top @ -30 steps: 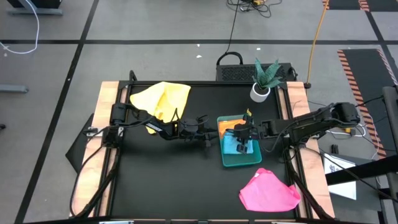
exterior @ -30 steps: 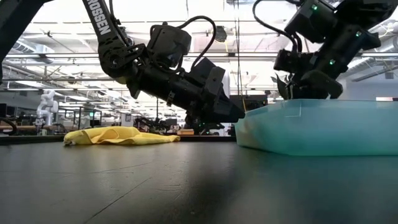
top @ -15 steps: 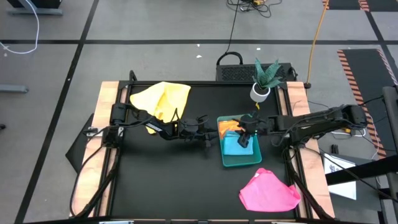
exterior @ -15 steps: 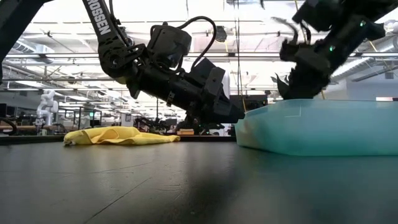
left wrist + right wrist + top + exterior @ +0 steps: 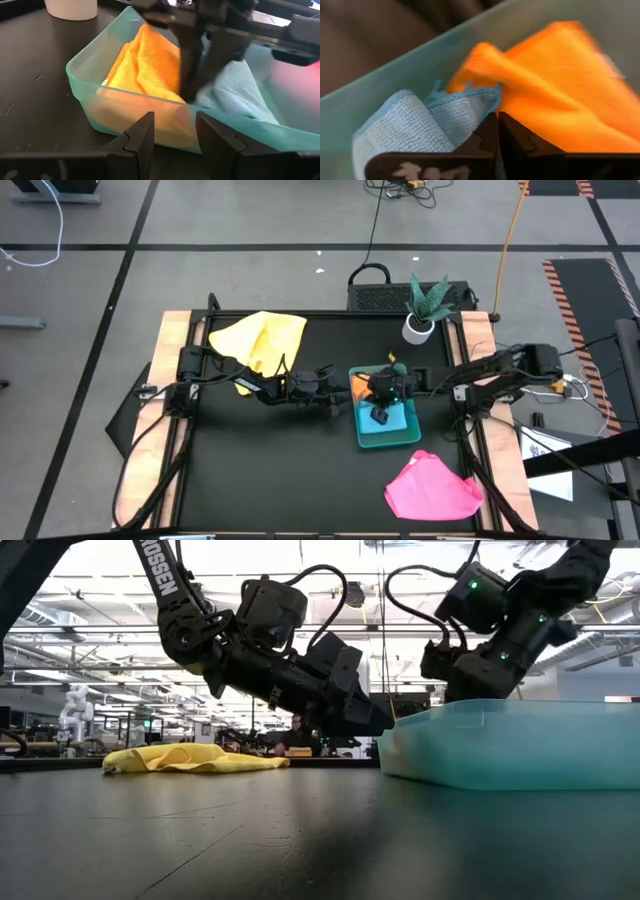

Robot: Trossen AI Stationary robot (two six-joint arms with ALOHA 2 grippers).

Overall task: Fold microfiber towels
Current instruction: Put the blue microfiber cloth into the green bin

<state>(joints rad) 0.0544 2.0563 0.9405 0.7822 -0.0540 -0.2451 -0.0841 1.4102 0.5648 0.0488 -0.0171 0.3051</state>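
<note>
The soft light-blue microfiber towel [image 5: 415, 125] lies in the shallow green plastic tray [image 5: 372, 439], bunched against the folded orange-yellow microfiber towel [image 5: 147, 62] at the tray's far end. The tray sits on the black tabletop toward its right edge, about midway front to back.

The right gripper [image 5: 496, 131] is down inside the tray with its fingers pressed fully together, right at the blue towel's hemmed edge where it meets the orange one. I can't tell whether any cloth is actually caught between them. If the aim is to pull the blue towel out for folding, the pinch should take only the blue hem and leave the orange fold behind, then rise straight up so the tray doesn't drag.

The left gripper [image 5: 172, 137] waits just outside the tray's left wall, fingers parted and empty. A crumpled yellow towel [image 5: 262, 338] rests near the back-left corner, a pink towel [image 5: 432, 487] near the front-right corner.
</note>
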